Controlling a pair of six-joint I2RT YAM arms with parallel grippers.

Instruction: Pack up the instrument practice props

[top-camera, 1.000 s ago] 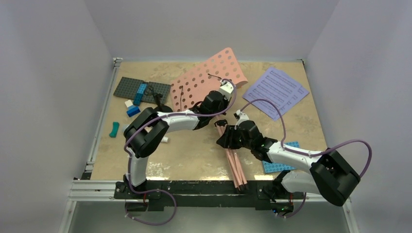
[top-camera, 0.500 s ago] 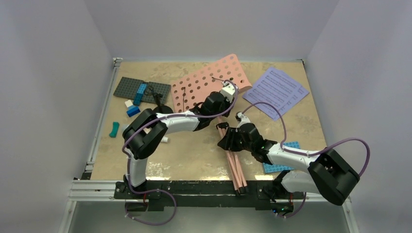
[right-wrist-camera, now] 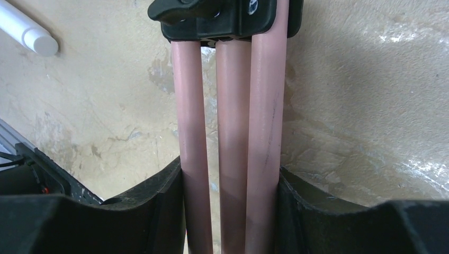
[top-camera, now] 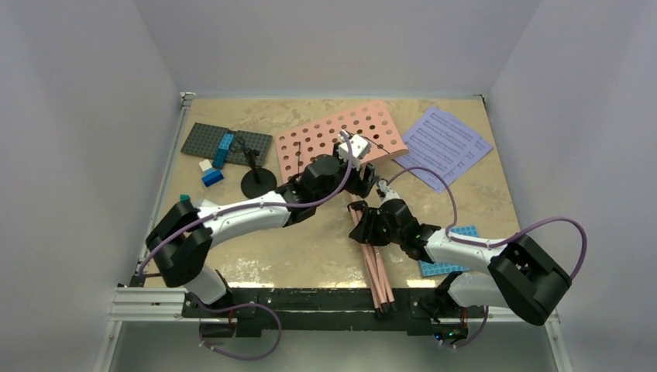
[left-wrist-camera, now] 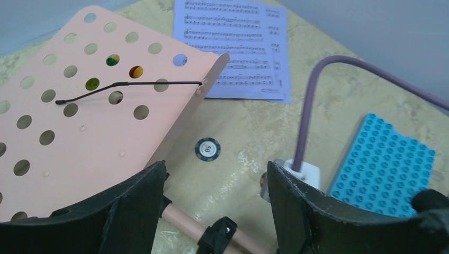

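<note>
Freed desk (top-camera: 331, 139) dropped flat, left hand (left-wrist-camera: 214, 182) wide; music stand (top-camera: 376, 273) lies near-to-far (desk end far), right hand (right-wrist-camera: 230, 177) clamping legs (right-wrist-camera: 229, 121).

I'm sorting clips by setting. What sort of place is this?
Probably a robot lab cell: plain white walls box in a table, two arms sit on a metal rail at its edge, and props like a pink music stand lie around.

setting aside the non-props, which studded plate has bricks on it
The dark grey plate at the far left: blue bricks sit on it. The blue plate at the near right shows only bare studs.
</note>
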